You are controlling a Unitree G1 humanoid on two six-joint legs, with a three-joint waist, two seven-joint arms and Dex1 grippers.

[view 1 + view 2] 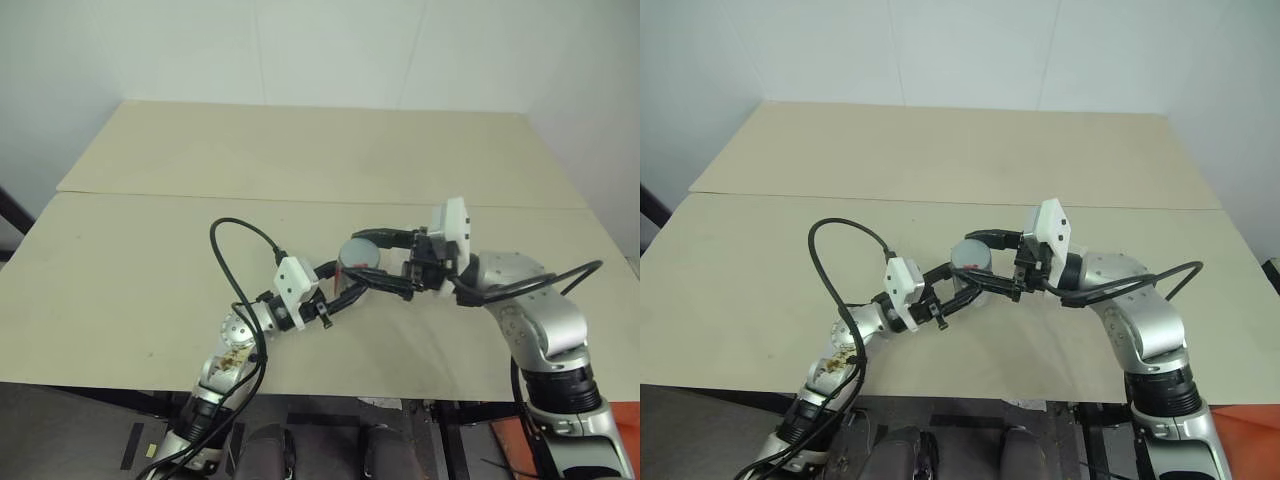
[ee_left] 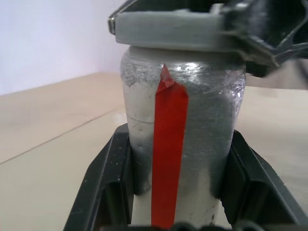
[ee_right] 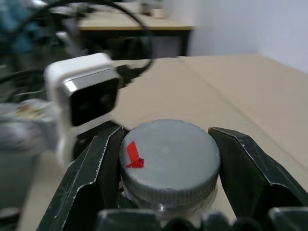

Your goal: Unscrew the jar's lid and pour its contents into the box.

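Step in hand: unscrewing. The small silver-grey cylinder jar with a red vertical stripe is held up off the pale wooden table, in front of the robot, between both arms. The round flat grey lid with a small red mark on top sits on the jar's neck, looks seated, no visible gap in the left wrist view, so the twist is probably at an early stage.

To do it well: keep the jar body clamped hard and not rotating, the stripe is a handy reference for slip. Turn only the lid, about the jar's own axis, no sideways pull or the thread binds. Red mark on the lid against the stripe tells how far it has turned. Keep the jar upright so nothing spills once the cap lets go. Risk: the lid slipping in the black fingers, since the grip is on a shallow ribbed edge.

Left gripper: jaws closed tight on the jar's body, one black finger on each side, touching the wall low down, stripe facing the wrist camera between them.

Right gripper: comes in from the right roughly level, jaws closed on the lid's rim, one finger either side, both in contact with the edge in the right wrist view. Holds the lid only, not the jar body.

Clear box: cannot place it.
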